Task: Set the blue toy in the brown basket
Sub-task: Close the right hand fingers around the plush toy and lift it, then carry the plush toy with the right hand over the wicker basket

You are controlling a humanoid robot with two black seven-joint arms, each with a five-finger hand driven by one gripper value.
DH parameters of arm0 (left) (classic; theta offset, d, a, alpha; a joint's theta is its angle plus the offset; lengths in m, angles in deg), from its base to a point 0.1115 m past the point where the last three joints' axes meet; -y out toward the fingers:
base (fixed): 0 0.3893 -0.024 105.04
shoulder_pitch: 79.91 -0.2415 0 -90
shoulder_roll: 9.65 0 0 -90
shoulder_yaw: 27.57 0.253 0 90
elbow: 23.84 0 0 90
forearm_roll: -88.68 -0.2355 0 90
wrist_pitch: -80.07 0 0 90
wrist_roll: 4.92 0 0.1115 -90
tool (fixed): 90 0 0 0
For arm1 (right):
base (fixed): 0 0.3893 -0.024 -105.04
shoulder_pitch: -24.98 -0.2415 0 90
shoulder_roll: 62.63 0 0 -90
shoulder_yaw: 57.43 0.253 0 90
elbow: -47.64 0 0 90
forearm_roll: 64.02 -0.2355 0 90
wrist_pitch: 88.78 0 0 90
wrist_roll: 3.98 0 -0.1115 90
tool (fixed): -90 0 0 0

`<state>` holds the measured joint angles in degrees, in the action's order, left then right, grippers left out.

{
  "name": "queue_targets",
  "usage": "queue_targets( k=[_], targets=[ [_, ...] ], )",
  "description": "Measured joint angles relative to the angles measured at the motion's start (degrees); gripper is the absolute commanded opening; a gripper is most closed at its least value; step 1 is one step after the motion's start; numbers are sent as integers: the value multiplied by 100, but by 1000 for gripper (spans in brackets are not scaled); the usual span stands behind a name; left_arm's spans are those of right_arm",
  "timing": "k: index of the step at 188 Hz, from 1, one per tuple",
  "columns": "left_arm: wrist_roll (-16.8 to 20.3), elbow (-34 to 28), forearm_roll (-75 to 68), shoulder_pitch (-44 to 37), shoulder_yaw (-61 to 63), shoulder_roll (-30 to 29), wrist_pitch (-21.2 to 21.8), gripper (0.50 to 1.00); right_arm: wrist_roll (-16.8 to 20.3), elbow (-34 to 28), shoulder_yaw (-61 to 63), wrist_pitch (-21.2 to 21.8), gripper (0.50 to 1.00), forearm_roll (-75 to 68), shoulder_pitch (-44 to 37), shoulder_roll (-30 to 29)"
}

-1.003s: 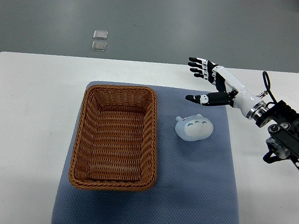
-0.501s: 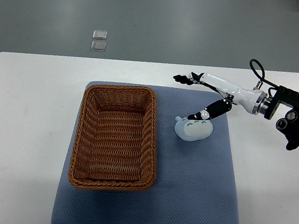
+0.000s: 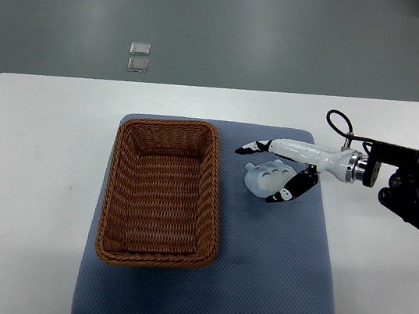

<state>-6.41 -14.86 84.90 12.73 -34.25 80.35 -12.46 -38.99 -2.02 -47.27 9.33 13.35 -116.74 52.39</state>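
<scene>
I see the mat (image 3: 253, 290) nearest me, with the basket (image 3: 162, 191) on its left half. The toy (image 3: 269, 178) sits just right of the basket. My right hand (image 3: 278, 171) straddles the toy, fingers spread, thumb at its near side.

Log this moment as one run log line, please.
phase: grasping | right hand fingers around blue toy, not lifted | toy on blue mat | brown basket empty | left hand not in view
</scene>
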Motion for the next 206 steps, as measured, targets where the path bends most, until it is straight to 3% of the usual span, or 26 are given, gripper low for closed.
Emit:
queue_targets(
  k=[38,57,77,105,206],
  targets=[
    [0,-2,0,-1,-8,0,1,1000,0,135,-271,-295,883,83,-5,-20],
    [0,-2,0,-2,-9,0,1,1000,0,311,-326,-414,842,185,-5,-51],
    [0,0,0,-4,-9,0,3,1000,0,509,-336,-549,744,262,-5,-85],
    [-2,5,0,-5,-13,0,3,1000,132,640,-347,-681,500,343,-5,-110],
    [-2,3,0,0,-18,0,2,1000,112,562,-277,-738,500,243,-1123,-229]
  ],
)
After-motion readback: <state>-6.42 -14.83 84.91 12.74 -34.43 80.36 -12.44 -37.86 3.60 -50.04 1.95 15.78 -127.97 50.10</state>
